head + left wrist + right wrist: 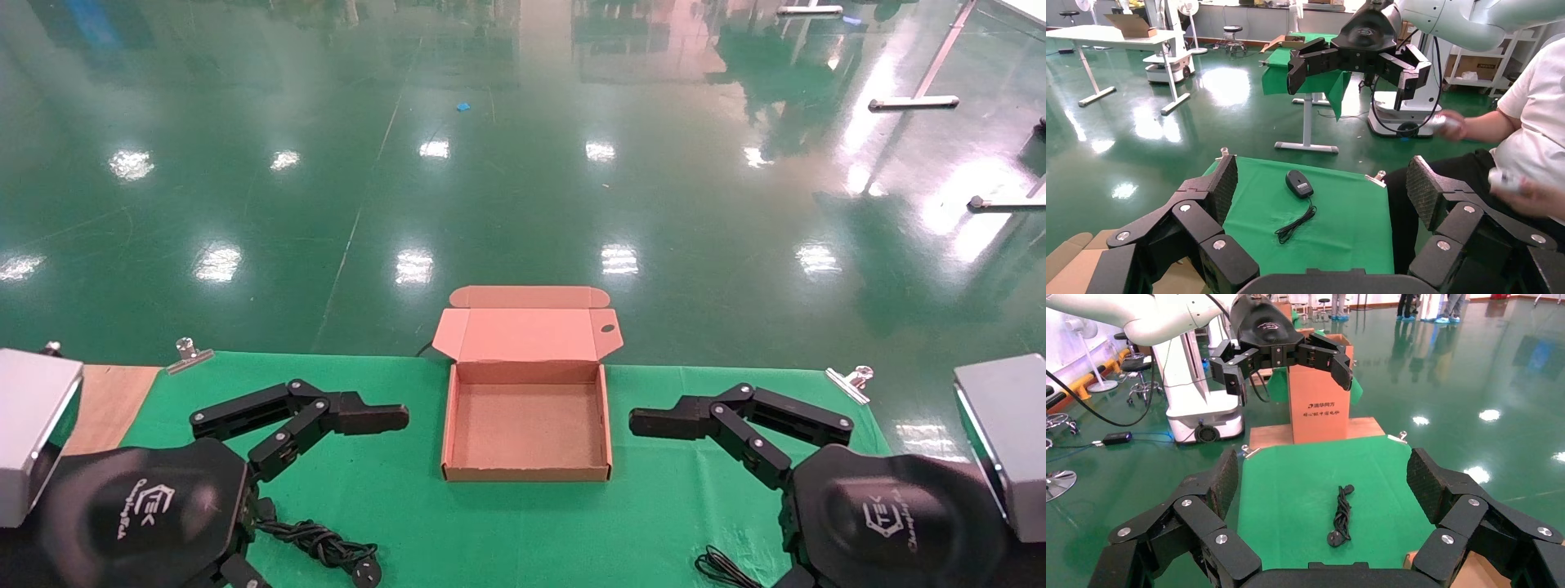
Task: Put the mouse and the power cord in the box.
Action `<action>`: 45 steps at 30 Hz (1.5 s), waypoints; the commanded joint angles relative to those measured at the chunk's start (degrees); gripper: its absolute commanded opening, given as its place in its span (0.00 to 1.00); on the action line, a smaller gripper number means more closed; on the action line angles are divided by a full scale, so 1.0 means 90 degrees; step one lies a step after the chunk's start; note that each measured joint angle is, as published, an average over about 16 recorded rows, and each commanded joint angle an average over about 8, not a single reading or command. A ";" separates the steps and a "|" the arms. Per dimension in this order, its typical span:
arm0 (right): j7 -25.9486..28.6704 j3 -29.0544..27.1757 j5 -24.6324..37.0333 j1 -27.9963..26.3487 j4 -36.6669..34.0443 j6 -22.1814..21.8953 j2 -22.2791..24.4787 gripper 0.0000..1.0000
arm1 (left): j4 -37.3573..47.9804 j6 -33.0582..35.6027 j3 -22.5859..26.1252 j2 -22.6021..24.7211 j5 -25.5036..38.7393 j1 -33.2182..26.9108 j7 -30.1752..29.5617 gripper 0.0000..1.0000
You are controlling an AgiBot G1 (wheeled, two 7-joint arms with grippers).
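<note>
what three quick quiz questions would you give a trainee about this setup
1. True or false: the shallow brown cardboard mailer box already holds an item.
2. Which item lies on the green cloth on the robot's left side of the box? A) the thick bundled black power cord B) the small black oval wired mouse
3. Fill in: the left pincer and the right pincer, one at each side of the box, both have their fingers ____.

Key: 1 false, the box is empty with its lid open; 2 A; 3 open.

Green cloth (409, 490), metal clips (189, 354), glossy green floor (523, 163).
</note>
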State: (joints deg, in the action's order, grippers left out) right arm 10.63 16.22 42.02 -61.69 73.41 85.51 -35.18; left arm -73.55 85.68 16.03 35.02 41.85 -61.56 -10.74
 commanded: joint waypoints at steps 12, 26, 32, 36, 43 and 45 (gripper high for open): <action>-0.0016 0.0033 0.0089 -0.0016 0.0038 0.0019 0.0010 1.00 | -0.0016 0.0034 0.0037 -0.0013 0.0074 -0.0006 0.0010 1.00; 0.0252 0.1558 0.3614 -0.1361 0.0369 0.0341 -0.0201 1.00 | 0.0253 0.0371 0.1075 -0.0124 0.2683 -0.0767 0.0329 1.00; 0.0598 0.2684 0.5765 -0.2171 0.0335 0.0448 -0.0675 1.00 | 0.0776 0.0228 0.1766 0.0283 0.4508 -0.1438 0.0701 1.00; 0.0994 0.3261 0.6813 -0.2448 0.0172 0.0390 -0.0999 1.00 | 0.1399 -0.0012 0.2195 0.0758 0.5609 -0.1837 0.1108 1.00; 0.1038 0.3662 0.7710 -0.2533 -0.0587 -0.0031 -0.1504 1.00 | 0.2911 -0.0693 0.2643 0.1658 0.6701 -0.2300 0.2134 1.00; 0.0892 0.3723 0.7857 -0.2526 -0.0927 -0.0219 -0.1679 1.00 | 0.3415 -0.0890 0.2695 0.1892 0.6811 -0.2390 0.2470 1.00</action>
State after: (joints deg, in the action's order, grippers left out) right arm 18.03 49.62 112.29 -84.52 64.39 83.40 -50.49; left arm -42.77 78.00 40.05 51.68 102.47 -82.94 11.64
